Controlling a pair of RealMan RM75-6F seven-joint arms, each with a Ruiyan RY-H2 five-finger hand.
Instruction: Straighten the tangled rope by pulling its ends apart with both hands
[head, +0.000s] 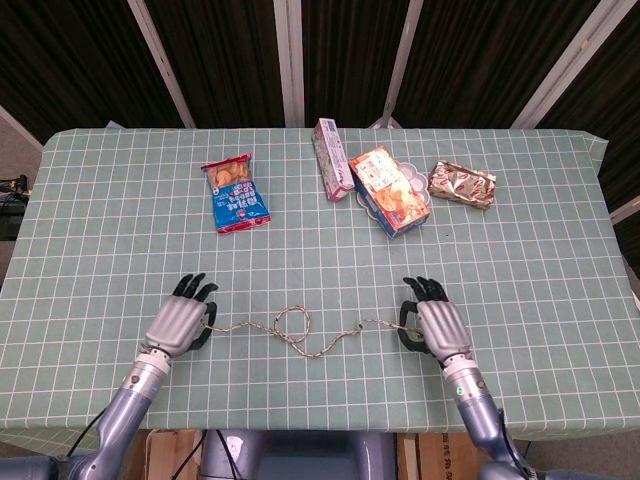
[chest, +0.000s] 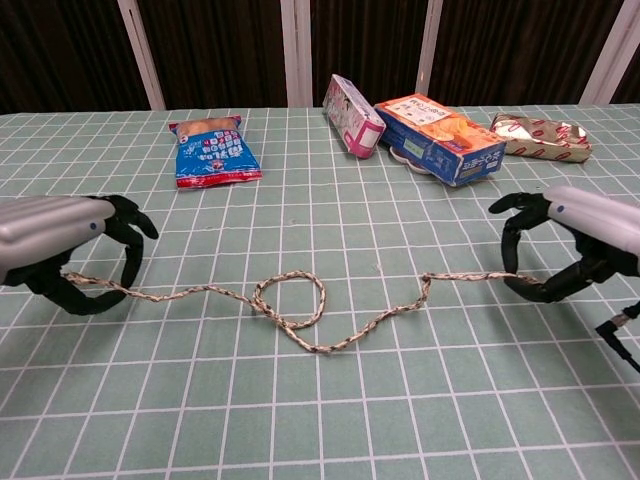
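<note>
Your left hand (chest: 62, 250) has its dark fingers (chest: 128, 255) curled down around one end of the rope (chest: 300, 305), which runs in under the palm and is pinched there above the tabletop (head: 110, 230). Your right hand (chest: 575, 240) does the same at the other side: its fingers (chest: 512, 235) hook over the rope's far end, and the cord enters the hand just below the fingertips. In the head view both hands (head: 178, 325) (head: 440, 328) are knuckles-up near the front edge of the tabletop, well apart, with the rope (head: 290, 328) stretched between them.

From your left hand the rope runs nearly straight toward the middle of the table, then closes into one small loop where it crosses itself. Past the loop it dips toward the front edge, bends back up, and goes on in a gentle wave to your right hand. Its middle lies on the green checked cloth, while its ends rise to your hands.

Toward the back edge of the tabletop, well away from the rope, you have a blue snack bag (head: 235, 193) left of centre, a pink box (head: 331, 158) standing on its long side, an orange box (head: 390, 190) just beside it, and a shiny wrapped packet (head: 462, 184) further to the right.
</note>
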